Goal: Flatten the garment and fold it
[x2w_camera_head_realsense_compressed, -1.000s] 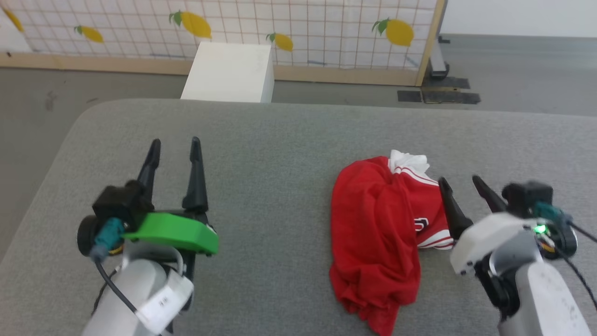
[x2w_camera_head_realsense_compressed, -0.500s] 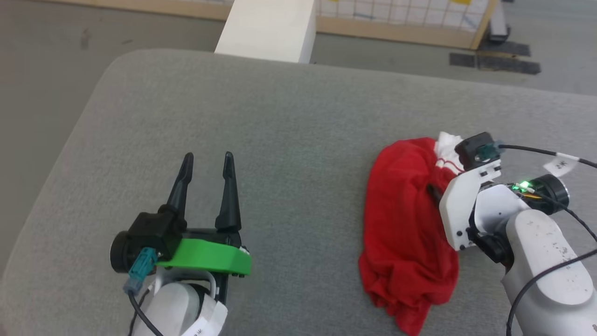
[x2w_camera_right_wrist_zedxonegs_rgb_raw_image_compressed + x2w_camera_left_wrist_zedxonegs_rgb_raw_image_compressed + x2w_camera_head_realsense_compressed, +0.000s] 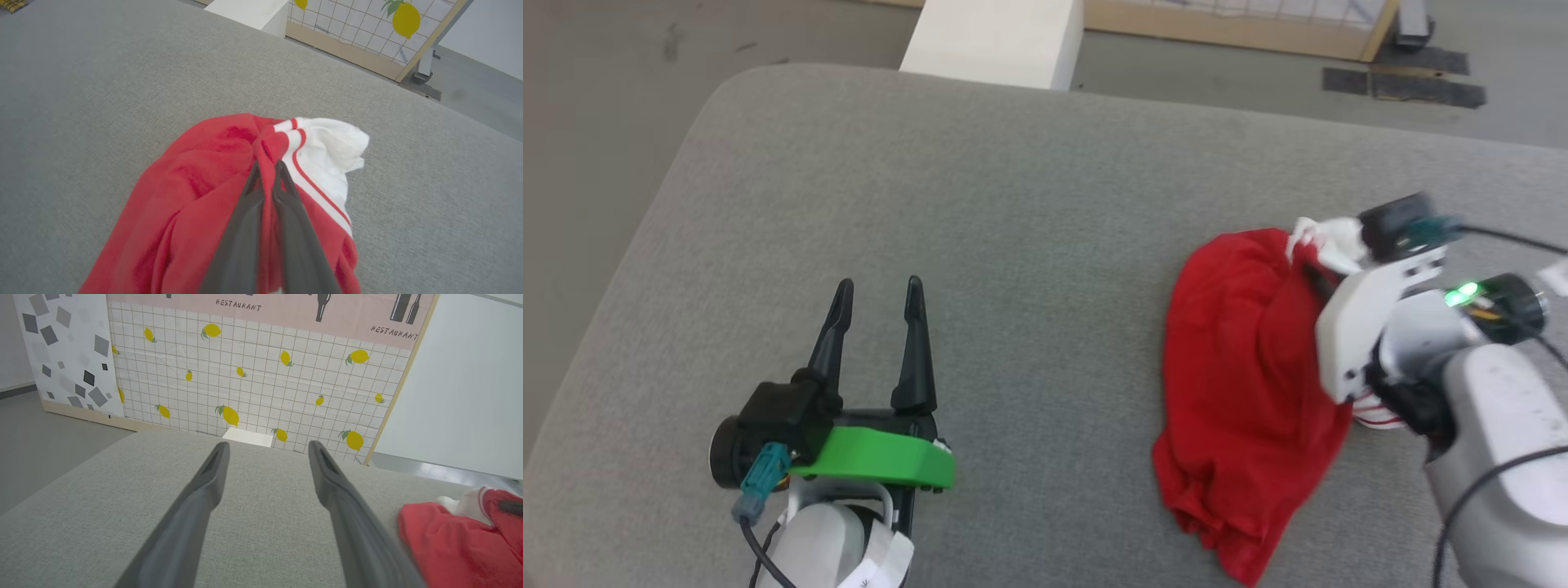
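Note:
The garment lies crumpled in a red heap on the right of the grey table, a white striped sleeve poking out at its far end. In the right wrist view my right gripper is shut on a red fold of the garment beside the white sleeve. A dark finger shows beside the wrist in the head view. My left gripper hovers open over bare table at the lower left, far from the cloth. In the left wrist view my left gripper shows its spread fingers, the garment at the right edge.
A white box stands on the floor just beyond the table's far edge. A lemon-patterned grid panel rises behind it. The table's rounded left corner drops to grey floor. Bare table lies between the two arms.
My right gripper went from open beside the heap to shut on a red fold near the white sleeve. The head camera tilted down and shifted. The left gripper came down a little.

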`<state>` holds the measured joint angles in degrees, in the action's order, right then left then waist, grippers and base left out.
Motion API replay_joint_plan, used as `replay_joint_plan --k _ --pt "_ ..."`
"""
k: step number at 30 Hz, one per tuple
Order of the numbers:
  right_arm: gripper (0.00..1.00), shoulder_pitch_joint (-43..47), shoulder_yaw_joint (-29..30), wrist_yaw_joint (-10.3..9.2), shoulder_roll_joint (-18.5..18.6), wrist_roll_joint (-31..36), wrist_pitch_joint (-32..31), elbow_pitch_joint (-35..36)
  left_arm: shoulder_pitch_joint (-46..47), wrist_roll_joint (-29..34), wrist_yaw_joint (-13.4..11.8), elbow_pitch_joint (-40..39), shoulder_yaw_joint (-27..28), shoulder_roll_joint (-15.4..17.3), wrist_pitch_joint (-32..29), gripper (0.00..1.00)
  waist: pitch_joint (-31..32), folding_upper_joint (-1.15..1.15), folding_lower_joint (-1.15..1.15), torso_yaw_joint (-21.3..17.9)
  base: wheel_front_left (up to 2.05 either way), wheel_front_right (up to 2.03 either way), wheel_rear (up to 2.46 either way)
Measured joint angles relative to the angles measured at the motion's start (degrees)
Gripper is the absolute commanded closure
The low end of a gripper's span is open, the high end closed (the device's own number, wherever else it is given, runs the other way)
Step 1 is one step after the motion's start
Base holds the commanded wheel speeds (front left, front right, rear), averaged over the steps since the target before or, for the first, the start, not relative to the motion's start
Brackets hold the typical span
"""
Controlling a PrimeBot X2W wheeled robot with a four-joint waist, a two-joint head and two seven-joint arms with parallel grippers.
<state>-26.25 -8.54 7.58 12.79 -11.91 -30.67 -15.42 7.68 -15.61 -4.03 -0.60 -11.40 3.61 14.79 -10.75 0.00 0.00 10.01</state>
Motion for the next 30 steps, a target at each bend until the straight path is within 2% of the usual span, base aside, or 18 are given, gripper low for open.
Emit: replay_joint_plan --k 5,10,13,16,17,18,19,22,25,30 --pt "1.00 4.61 11.34 0.00 -2.11 -0.81 2.61 6.84 -0.82 -0.01 1.24 0.62 0.97 -0.21 0.00 0.00 1.81 0.00 0.00 -2.21 0.00 0.00 0.00" --pt "1.00 17.33 25.02 0.00 -6.57 0.66 2.34 11.39 -0.96 -0.10 2.04 1.60 1.00 -0.41 0.00 0.00 3.63 0.00 0.00 -4.25 0.00 0.00 0.00" --pt "1.00 24.51 29.13 0.00 -8.81 1.04 1.15 11.59 -1.22 -0.37 2.46 2.25 0.89 -0.47 0.00 0.00 4.39 0.00 0.00 -5.25 0.00 0.00 0.00" --pt "1.00 29.36 30.21 0.00 -9.60 0.34 -0.15 9.88 -1.58 -0.70 2.66 3.14 0.71 -0.53 0.00 0.00 4.97 0.00 0.00 -6.01 0.00 0.00 0.00" --pt "0.88 30.33 30.16 0.00 -9.76 -0.20 -0.12 9.18 -1.76 -0.87 2.69 3.33 0.67 -0.53 0.00 0.00 5.11 0.00 0.00 -6.25 0.00 0.00 0.00" --pt "0.64 30.81 29.78 0.00 -9.73 -0.86 0.19 8.62 -1.88 -0.94 2.70 3.54 0.56 -0.54 0.00 0.00 5.23 0.00 0.00 -6.42 0.00 0.00 0.00" --pt "0.00 30.98 29.51 0.00 -9.73 -2.43 1.21 7.97 -2.11 -1.26 2.69 3.80 0.47 -0.55 0.00 0.00 5.36 0.00 0.00 -6.63 0.00 0.00 0.00" --pt "0.00 30.62 29.69 0.00 -9.92 -6.31 5.42 6.92 -2.79 -2.19 2.70 4.76 0.30 -0.57 0.00 0.00 5.82 0.00 0.00 -7.30 0.00 0.00 0.00" --pt "0.00 28.52 31.77 -0.01 -9.95 -10.27 10.50 6.77 -2.94 -5.75 2.69 6.36 -0.80 -0.57 -0.13 0.00 6.49 0.00 0.00 -8.05 0.00 0.00 0.00" --pt "0.00 24.90 35.32 -0.01 -9.94 -9.84 15.84 8.29 1.49 -12.43 2.97 9.31 -5.78 -0.56 -4.67 0.00 7.35 0.00 0.00 -10.06 0.00 0.00 0.00"
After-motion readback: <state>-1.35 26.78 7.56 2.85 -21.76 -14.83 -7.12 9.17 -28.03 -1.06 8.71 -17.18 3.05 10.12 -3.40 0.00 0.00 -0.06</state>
